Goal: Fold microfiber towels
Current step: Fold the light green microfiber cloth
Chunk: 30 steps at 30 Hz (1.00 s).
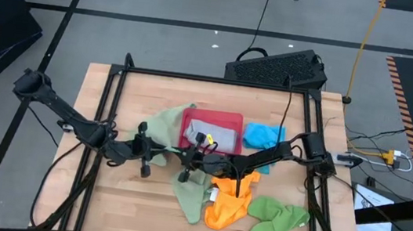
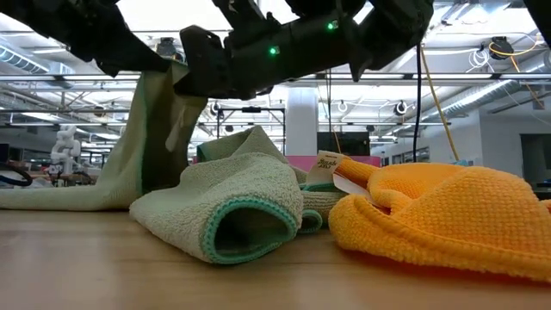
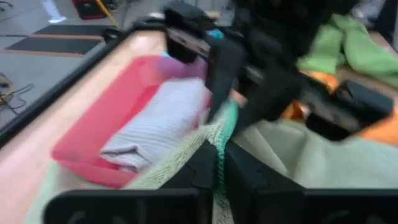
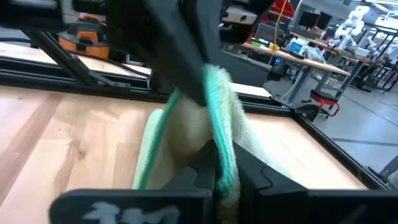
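A sage green microfiber towel (image 1: 190, 196) with a teal hem is lifted at mid-table between my two grippers. My left gripper (image 1: 159, 155) and my right gripper (image 1: 187, 160) face each other almost tip to tip, both shut on it. Part of the towel lies rolled over on the table (image 2: 232, 215). An orange towel (image 1: 227, 201) and a bright green towel (image 1: 272, 220) lie crumpled near the front right. A bright blue towel (image 1: 263, 134) lies behind my right arm. A grey-blue towel (image 3: 158, 124) lies folded in the red tray (image 1: 229, 122). My left gripper pinches the sage towel's teal-hemmed edge (image 3: 219, 146) between its two fingers, coming slightly downward from the table's left. The cloth rises out of the fingers and drapes down at both sides. My right gripper pinches the same teal hem (image 4: 219, 134) between its two fingers, coming level from the table's right. The hem stands upright out of the fingers, and the cloth falls slack toward the table.
A black frame (image 1: 195, 77) rims the wooden table. The red tray stands just behind the two grippers. A black keyboard-like case (image 1: 275, 67) lies beyond the far edge. Bare wood shows at the front left (image 1: 124, 208).
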Each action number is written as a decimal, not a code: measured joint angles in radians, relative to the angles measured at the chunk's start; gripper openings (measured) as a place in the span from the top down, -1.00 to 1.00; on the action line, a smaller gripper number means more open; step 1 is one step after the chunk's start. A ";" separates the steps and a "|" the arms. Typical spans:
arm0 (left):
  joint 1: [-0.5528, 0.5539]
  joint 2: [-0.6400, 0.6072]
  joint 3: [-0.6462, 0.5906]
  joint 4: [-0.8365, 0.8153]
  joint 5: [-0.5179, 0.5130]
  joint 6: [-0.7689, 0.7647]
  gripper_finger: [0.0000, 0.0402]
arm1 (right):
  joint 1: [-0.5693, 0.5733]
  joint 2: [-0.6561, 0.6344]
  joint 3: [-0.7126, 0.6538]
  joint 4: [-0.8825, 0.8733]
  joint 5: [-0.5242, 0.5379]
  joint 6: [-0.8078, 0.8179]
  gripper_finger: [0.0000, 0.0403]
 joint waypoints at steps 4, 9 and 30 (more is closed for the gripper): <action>-0.014 0.058 0.000 0.026 0.014 0.005 0.50 | 0.000 -0.014 0.000 0.019 0.002 -0.008 0.99; -0.011 0.119 0.000 0.096 0.009 0.008 0.08 | -0.007 -0.058 0.000 0.046 0.003 -0.057 0.99; -0.210 0.298 0.000 0.260 0.024 -0.260 -0.26 | 0.049 -0.407 -0.001 -0.410 -0.004 -0.185 0.99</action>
